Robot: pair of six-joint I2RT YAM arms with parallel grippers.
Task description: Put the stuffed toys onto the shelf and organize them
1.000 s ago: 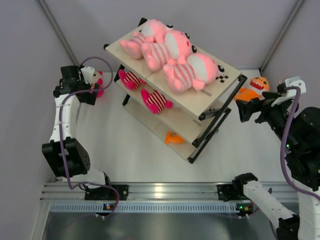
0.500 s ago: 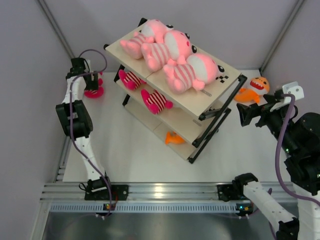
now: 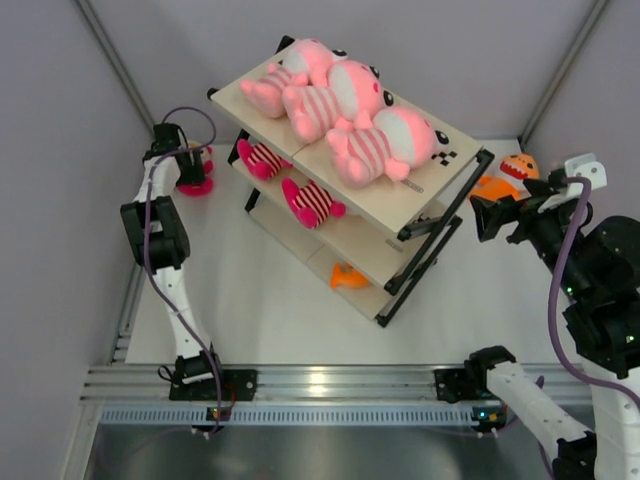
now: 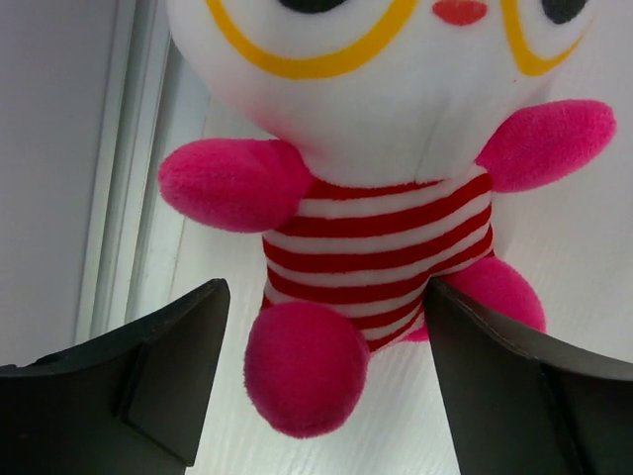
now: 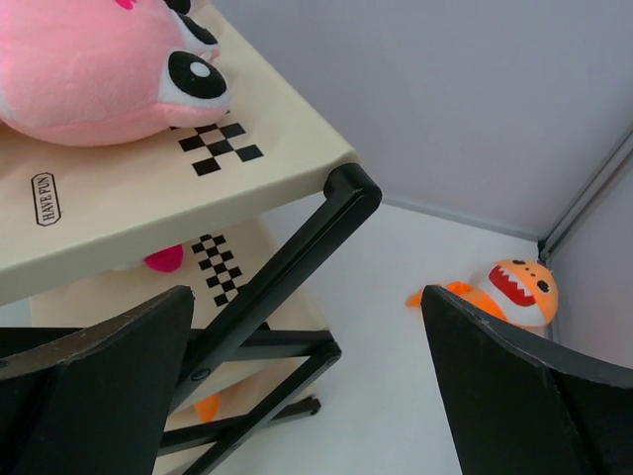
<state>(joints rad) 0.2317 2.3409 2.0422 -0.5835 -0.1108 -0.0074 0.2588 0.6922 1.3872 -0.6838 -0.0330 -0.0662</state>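
Note:
A small hot-pink striped stuffed toy with a cream face lies on the white floor by the left wall. My left gripper is open, one finger on each side of one of the toy's legs; the right finger is against one leg. The shelf stands tilted in the middle. Three large pale-pink toys lie on its top board, two hot-pink ones on the middle tier, an orange one at the bottom. My right gripper is open and empty by the shelf's right corner.
Another orange toy lies on the floor at the far right, near the corner post. The shelf's black frame leg runs across the right wrist view. Grey walls close in the left, back and right sides.
My left arm has folded in and brought its gripper down around one leg of the hot-pink toy by the left wall; its jaws have narrowed a little. The right gripper has barely shifted.

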